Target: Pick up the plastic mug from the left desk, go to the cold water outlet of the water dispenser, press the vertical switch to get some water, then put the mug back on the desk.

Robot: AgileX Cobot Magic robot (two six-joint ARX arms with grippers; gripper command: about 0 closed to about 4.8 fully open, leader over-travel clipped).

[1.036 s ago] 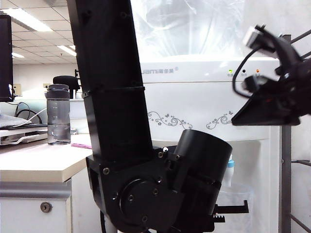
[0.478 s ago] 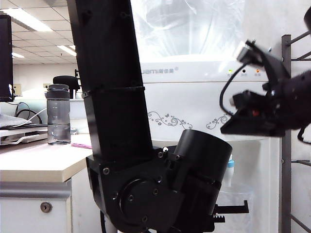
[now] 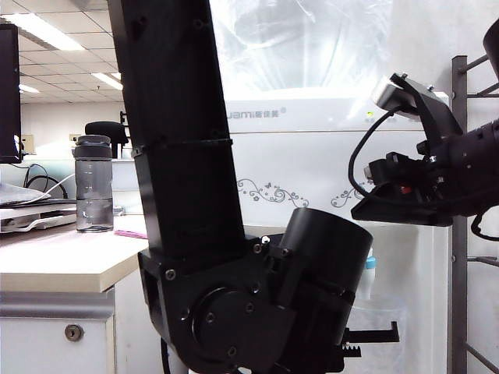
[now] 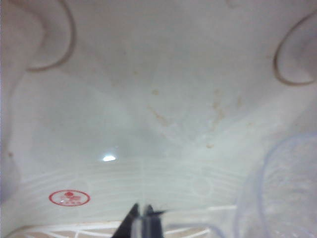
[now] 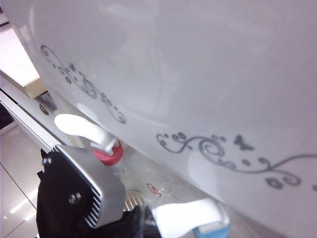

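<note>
Two arms work at the water dispenser [image 3: 312, 167], a white box with grey swirl ornaments that stands just beside the left worktop [image 3: 54, 261]. In the exterior view the left arm fills the foreground and reaches low into the tap recess. Its left gripper [image 4: 142, 223] has its dark fingertips pressed together, closed, with the clear dimpled plastic mug [image 4: 280, 193] blurred just beside them; whether they pinch its handle I cannot tell. That mug [image 3: 378, 315] sits in the recess directly under the cold water outlet [image 3: 369, 265], the tap with the blue collar.

High on the right, the right gripper [image 3: 366, 210] hangs in front of the dispenser's face, apart from it; it is closed and empty. Its wrist camera looks down on the vertical switch [image 5: 185, 218] above the blue collar, and the red-collared tap [image 5: 106, 148] further along. A grey bottle [image 3: 93, 183] stands on the worktop.
</note>
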